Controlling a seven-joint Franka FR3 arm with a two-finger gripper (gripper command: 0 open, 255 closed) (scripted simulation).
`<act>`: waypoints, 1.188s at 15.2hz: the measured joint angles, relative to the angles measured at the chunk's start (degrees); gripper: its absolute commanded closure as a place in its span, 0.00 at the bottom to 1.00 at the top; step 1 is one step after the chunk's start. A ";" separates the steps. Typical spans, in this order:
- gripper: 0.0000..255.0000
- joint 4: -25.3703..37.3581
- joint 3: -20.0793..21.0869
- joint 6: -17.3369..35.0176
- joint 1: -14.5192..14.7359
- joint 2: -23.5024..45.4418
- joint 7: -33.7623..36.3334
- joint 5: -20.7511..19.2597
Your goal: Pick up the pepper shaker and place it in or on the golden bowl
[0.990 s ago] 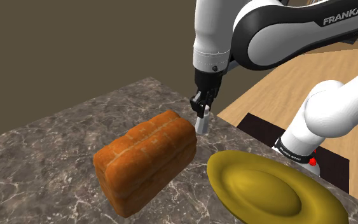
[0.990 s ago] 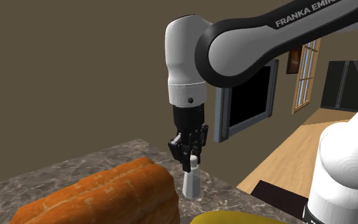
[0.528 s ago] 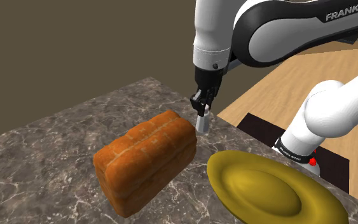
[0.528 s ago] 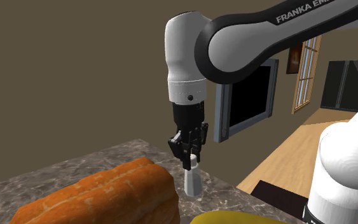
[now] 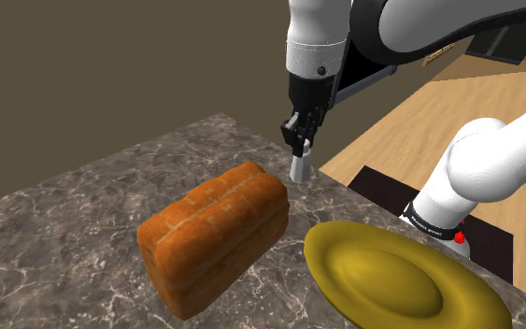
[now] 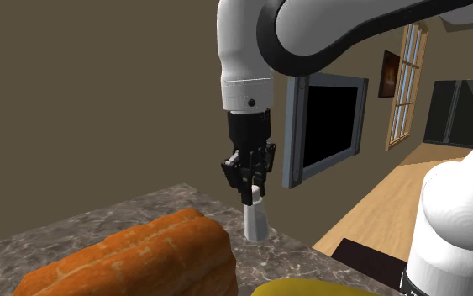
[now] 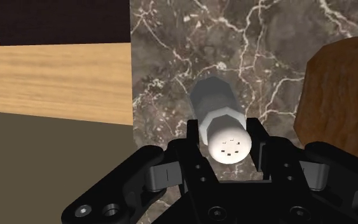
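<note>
Clamping the pale grey pepper shaker near its top, the black gripper is hanging straight down from the white arm. Its two fingers are pressing on opposite sides of the shaker's neck. In the wrist view the gripper is framing the shaker, whose round cap is showing five tiny holes and no lettering. Its body is pointing away toward the marble counter.

In the shoulder view the shaker is standing upright at about one o'clock from the orange-brown bread loaf, close to the counter's far edge. Whether its base is touching the stone is hard to make out. The golden bowl is lying at about four o'clock from the loaf, well apart from the shaker, and the picture's lower edge is cutting off its near rim.

In the second exterior view the gripper is covering the shaker's upper part, and the loaf is running off the bottom edge. A yellow sliver of the bowl is peeking in at six o'clock. The arm's upper links are leaving the frame at twelve o'clock. Behind them a grey-framed black panel is hanging on the wall.
</note>
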 measured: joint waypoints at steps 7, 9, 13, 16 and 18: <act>1.00 4.79 -1.38 -5.35 -0.30 -0.52 -0.37 -0.73; 1.00 6.13 -1.61 -6.73 -0.36 -0.55 -0.32 -0.88; 1.00 9.17 -2.15 -9.83 -0.47 -0.61 -0.26 -1.20; 1.00 11.95 -2.63 -12.11 -0.83 -0.06 -0.41 -1.73; 1.00 13.72 -2.75 -13.57 -0.97 0.27 -0.28 -1.94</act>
